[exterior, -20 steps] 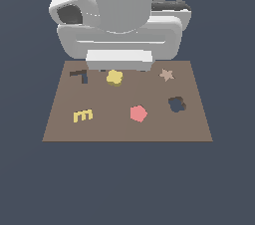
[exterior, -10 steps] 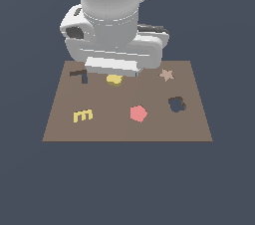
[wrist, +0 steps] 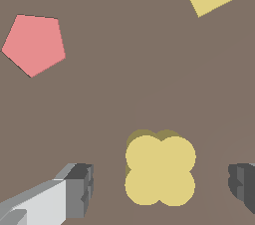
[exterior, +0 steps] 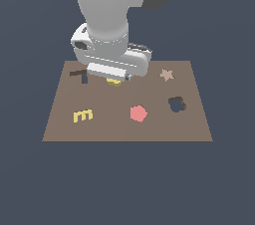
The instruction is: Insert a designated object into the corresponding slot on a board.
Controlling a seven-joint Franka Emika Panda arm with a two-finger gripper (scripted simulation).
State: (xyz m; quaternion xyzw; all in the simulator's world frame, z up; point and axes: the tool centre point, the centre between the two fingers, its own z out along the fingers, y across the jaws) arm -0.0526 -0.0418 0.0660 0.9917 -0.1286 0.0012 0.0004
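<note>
The yellow four-lobed block (wrist: 159,169) lies flat on the brown board (exterior: 114,119). In the exterior view only a sliver of the block (exterior: 114,82) shows under the arm's hand. My gripper (wrist: 162,189) is open, with one finger (wrist: 74,189) and the other finger (wrist: 244,186) on either side of the block, apart from it. The gripper is low over the block at the board's far middle. The dark clover-shaped slot (exterior: 177,104) is on the exterior view's right, empty.
A yellow E-shaped piece (exterior: 82,115), a pink pentagon (exterior: 139,113) and a tan star (exterior: 167,74) lie on the board. A dark L-shaped cutout (exterior: 79,75) is at the far corner on the exterior view's left.
The arm has come down over the yellow block, so that the hand now hides most of it in the exterior view. The pieces on the board have not moved.
</note>
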